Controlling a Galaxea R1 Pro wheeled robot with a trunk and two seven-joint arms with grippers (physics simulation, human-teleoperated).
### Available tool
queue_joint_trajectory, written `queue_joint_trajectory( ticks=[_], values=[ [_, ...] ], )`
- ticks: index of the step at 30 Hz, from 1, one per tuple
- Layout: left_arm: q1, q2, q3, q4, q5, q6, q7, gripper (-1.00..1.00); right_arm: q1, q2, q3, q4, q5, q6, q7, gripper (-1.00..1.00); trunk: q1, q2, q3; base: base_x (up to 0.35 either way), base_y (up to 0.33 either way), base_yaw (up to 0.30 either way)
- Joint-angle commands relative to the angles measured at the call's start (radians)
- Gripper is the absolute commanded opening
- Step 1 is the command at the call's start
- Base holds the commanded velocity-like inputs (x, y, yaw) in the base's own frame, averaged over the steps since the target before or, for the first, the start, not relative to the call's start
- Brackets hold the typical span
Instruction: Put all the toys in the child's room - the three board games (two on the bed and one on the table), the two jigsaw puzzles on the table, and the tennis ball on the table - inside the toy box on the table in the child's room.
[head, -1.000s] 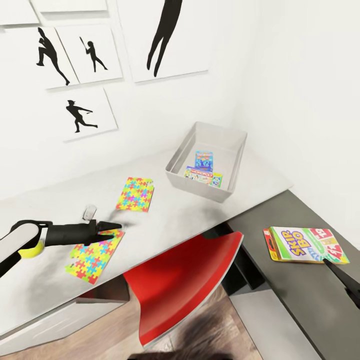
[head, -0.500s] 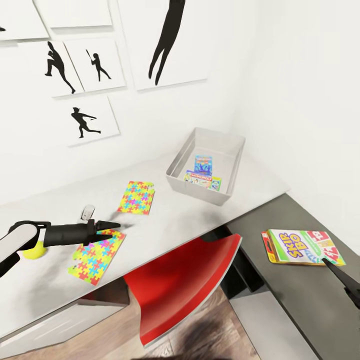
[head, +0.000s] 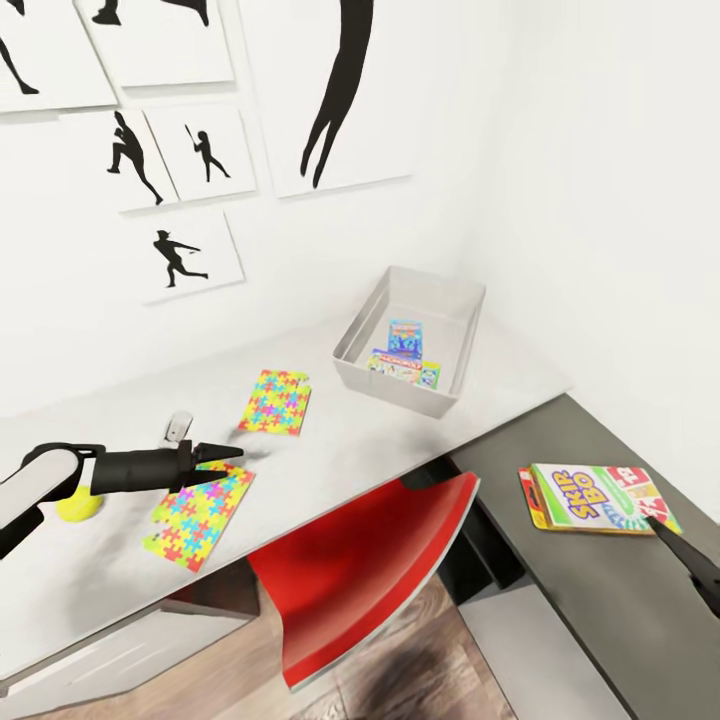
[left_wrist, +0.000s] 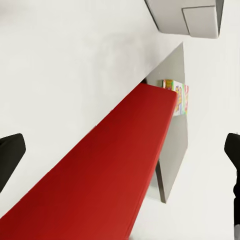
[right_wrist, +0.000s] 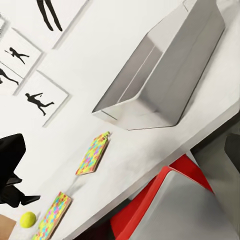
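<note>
Our left gripper (head: 215, 452) hovers open over the table (head: 330, 450), between two puzzles (head: 275, 402). Right gripper's (head: 660, 525) grip we cannot tell; it nears the SKIP-BO box's (head: 590, 497) edge.

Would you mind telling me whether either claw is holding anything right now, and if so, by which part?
Nothing is held. The left claw hangs open above the table, with nothing between its fingers. The right claw reaches toward the SKIP-BO game, its grip unclear.

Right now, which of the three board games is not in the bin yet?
The SKIP-BO game, lying on the dark lower desk wing. The other two already sit inside the grey bin.
</note>
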Motion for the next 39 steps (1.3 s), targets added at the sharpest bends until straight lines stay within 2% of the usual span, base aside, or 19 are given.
queue_joint_trajectory(
  ticks=[1,20,39],
  values=[
    [-0.002,0.001,-0.003,0.000,-0.006,0.000,-0.009,1.00,-0.001,0.000,-0.001,0.000,0.000,0.010,0.004,1.00,-0.003,0.006,0.004,0.000,0.000,0.000],
    [0.003,-0.003,-0.005,-0.003,-0.006,0.001,-0.009,1.00,-0.001,0.000,-0.004,0.001,-0.002,0.010,0.004,1.00,-0.076,0.139,0.095,0.000,0.000,0.000],
    [0.003,-0.005,-0.007,-0.003,-0.005,0.000,-0.008,1.00,-0.001,0.001,-0.007,0.001,-0.002,-0.002,0.004,1.00,-0.076,0.139,0.126,0.000,0.000,0.000]
  ],
)
